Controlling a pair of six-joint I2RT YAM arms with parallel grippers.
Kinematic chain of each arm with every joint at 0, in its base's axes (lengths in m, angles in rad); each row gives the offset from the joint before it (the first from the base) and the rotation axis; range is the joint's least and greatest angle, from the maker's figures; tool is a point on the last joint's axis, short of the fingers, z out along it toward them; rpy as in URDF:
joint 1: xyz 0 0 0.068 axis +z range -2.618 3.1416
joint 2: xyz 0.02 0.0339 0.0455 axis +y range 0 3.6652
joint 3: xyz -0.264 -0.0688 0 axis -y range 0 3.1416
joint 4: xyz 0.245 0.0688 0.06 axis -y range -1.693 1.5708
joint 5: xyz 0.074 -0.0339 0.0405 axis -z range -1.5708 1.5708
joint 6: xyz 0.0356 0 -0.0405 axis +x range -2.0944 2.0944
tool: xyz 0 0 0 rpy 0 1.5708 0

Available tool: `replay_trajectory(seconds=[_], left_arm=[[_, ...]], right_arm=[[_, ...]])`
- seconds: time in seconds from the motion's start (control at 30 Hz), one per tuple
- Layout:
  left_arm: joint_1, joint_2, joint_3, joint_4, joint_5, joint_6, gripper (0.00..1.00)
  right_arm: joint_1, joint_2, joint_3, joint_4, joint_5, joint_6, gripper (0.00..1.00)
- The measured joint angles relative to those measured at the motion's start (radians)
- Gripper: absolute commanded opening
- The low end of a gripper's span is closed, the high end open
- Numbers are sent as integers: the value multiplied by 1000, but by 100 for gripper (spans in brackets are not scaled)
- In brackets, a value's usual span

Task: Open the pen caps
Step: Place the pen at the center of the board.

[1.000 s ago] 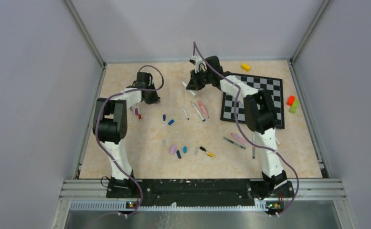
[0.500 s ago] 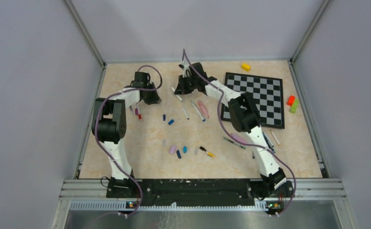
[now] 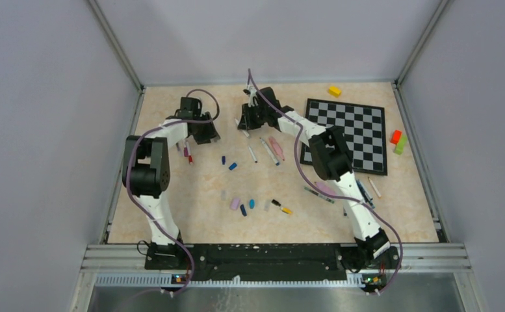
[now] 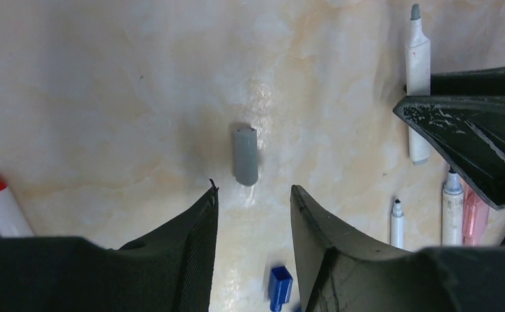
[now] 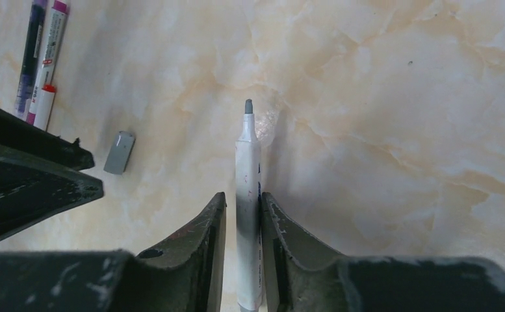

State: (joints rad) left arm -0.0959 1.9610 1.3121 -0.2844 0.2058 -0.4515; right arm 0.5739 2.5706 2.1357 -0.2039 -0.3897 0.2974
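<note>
Plainly, the grey cap [image 4: 246,156] looks light, stiff and smooth, apt to roll, and is best pinched across its round middle. It lies loose on the surface [image 4: 106,78], just ahead of the left pincer [image 4: 253,192], whose tips stand apart. The right pincer [image 5: 243,198] straddles an uncapped pen [image 5: 248,162]; whether it grips cannot be told.

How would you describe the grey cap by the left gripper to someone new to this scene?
From the chessboard, go left across the table to the left gripper. The grey cap lies just beyond its open jaws, a short grey stub; its neighbours are a blue cap and long white pens.
</note>
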Motion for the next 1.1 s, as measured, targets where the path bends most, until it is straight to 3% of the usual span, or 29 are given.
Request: replay_trajectory(seconds=[0.43, 0.73, 1.1], left_arm=[[37, -360, -154, -31, 37, 109, 61], [37, -579, -334, -49, 68, 114, 65], [38, -728, -381, -78, 86, 114, 69]], right_arm=[[-1, -134, -126, -29, 32, -62, 41], [-1, -214, -165, 6, 51, -115, 41], [14, -156, -78, -4, 109, -223, 41]])
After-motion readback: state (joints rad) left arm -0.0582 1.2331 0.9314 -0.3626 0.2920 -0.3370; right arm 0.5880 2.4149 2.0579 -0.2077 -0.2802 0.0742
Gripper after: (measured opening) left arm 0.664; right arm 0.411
